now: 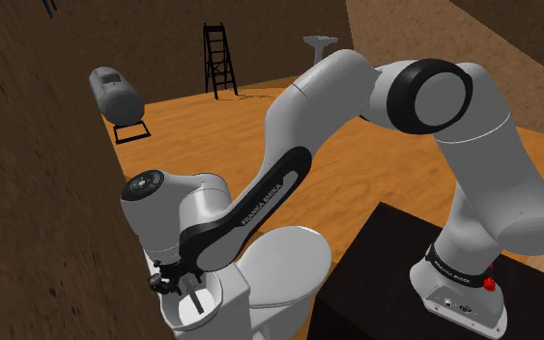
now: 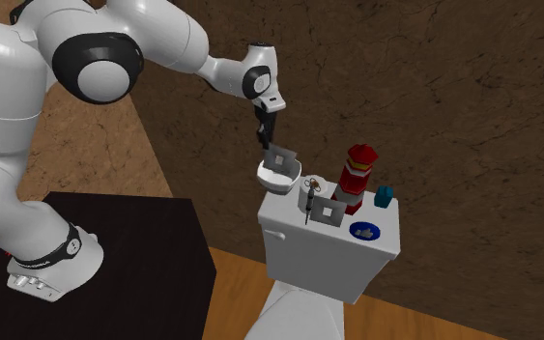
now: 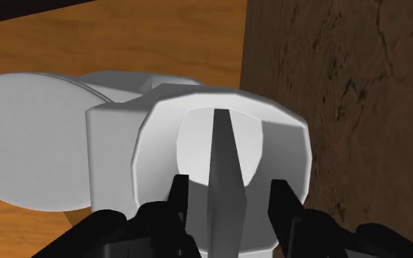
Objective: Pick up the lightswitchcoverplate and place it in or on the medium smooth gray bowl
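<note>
A thin grey square coverplate (image 2: pixel 281 157) stands on edge inside the white bowl (image 2: pixel 273 179), leaning on its far rim. The bowl sits at the end of the toilet tank (image 2: pixel 328 259) nearest the arm. My gripper (image 2: pixel 268 135) hangs just above the plate, open. In the wrist view the plate (image 3: pixel 223 157) appears edge-on between my fingers (image 3: pixel 180 192), with a gap on each side, and the bowl (image 3: pixel 285 146) lies beneath it. In the shoulder view the gripper (image 1: pixel 168 281) is over the bowl (image 1: pixel 185 311), close to the brown wall.
On the tank lid stand a mug with scissors (image 2: pixel 308 195), a second grey square plate (image 2: pixel 329 212), a red-and-white lighthouse (image 2: pixel 357 177), a teal object (image 2: pixel 384 197) and a blue dish (image 2: pixel 364 231). The brown wall (image 2: pixel 434 97) rises right behind. The black stand (image 2: pixel 125 261) is beside the toilet.
</note>
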Robot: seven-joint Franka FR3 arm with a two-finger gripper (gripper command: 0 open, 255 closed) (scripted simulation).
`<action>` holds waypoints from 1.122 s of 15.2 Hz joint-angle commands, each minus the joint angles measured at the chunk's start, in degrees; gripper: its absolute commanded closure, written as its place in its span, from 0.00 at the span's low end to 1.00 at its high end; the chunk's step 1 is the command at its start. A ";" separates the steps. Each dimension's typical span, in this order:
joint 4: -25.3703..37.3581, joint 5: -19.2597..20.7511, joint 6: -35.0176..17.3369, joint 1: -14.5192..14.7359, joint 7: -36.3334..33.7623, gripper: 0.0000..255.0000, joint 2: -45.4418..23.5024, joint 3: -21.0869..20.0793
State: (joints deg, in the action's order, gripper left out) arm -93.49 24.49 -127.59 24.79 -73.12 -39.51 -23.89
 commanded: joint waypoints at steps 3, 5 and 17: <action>0.01 0.00 0.00 0.00 0.00 0.00 0.00 0.00; 0.01 0.00 0.00 0.00 0.00 0.00 0.00 0.00; 0.89 -2.11 4.81 -0.66 1.20 0.00 4.14 -1.61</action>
